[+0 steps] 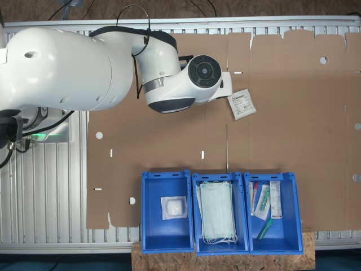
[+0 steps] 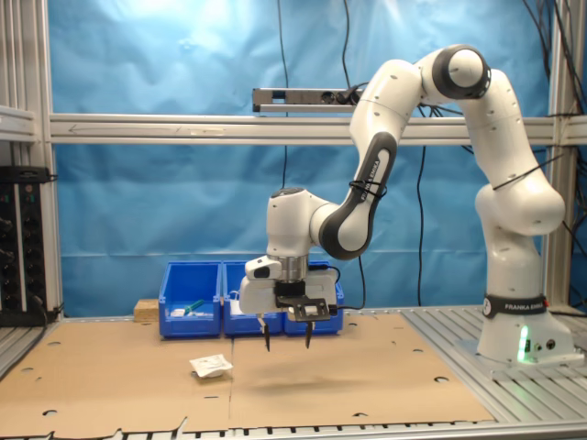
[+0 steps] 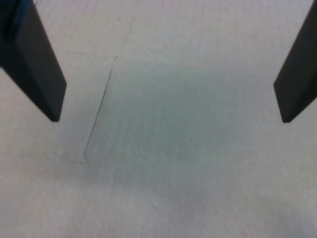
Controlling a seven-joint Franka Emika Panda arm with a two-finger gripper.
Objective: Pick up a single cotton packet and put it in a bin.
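1. Cotton packet [image 1: 243,104] lies flat on the cardboard sheet [image 1: 293,135], white and square, with dark print on its face; lettering too small to make out. In the second exterior view the same packet [image 2: 211,366] sits on the sheet just toward the second exterior view's left of the gripper, apart from it.
2. Gripper [image 2: 286,345] hangs above the cardboard, fingers spread wide, nothing between them. In the wrist view both dark fingers [image 3: 37,69] stand at the frame sides with bare cardboard and a faint cut line between.
3. Arm [image 1: 180,84] in the first exterior view has its wrist just beside the packet.
4. Three blue bins along one edge of the sheet: one [image 1: 148,226] with a plump white packet [image 1: 174,207], the middle one [image 1: 243,226] with pale green face masks [image 1: 217,212], the third [image 1: 293,226] with slim wrapped items [image 1: 268,200], print unreadable.
5. Cardboard between the packet and the bins is open; small slots and round holes dot the sheet.
6. Print on the arm's base band [image 2: 514,308], not noted.
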